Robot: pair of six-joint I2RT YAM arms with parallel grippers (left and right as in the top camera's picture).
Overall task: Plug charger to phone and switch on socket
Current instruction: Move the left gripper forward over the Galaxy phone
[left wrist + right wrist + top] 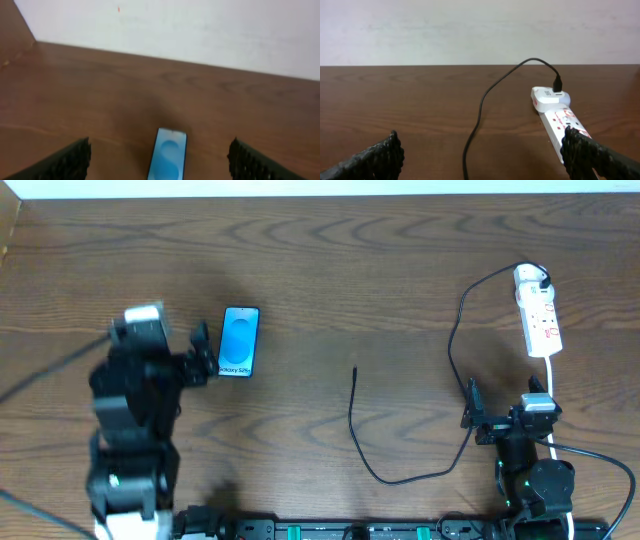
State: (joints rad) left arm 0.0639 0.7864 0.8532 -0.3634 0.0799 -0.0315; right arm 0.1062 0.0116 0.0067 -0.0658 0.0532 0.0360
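The phone (pixel 239 341) lies flat on the left of the table, its blue screen up. In the left wrist view the phone (pixel 168 159) lies between my open fingers. My left gripper (pixel 200 350) is open just left of the phone. The charger cable (pixel 400 478) runs from its free tip (pixel 355 370) mid-table round to the socket (pixel 538 312), a white power strip at the far right. Its plug sits in a white adapter (pixel 548 97) on the socket (pixel 560 122). My right gripper (pixel 472 408) is open and empty, in front of the socket.
The strip's white cord (pixel 550 375) runs down towards my right arm. A pale wall (pixel 470 30) borders the table's far edge. A black rail (pixel 330 530) lines the near edge.
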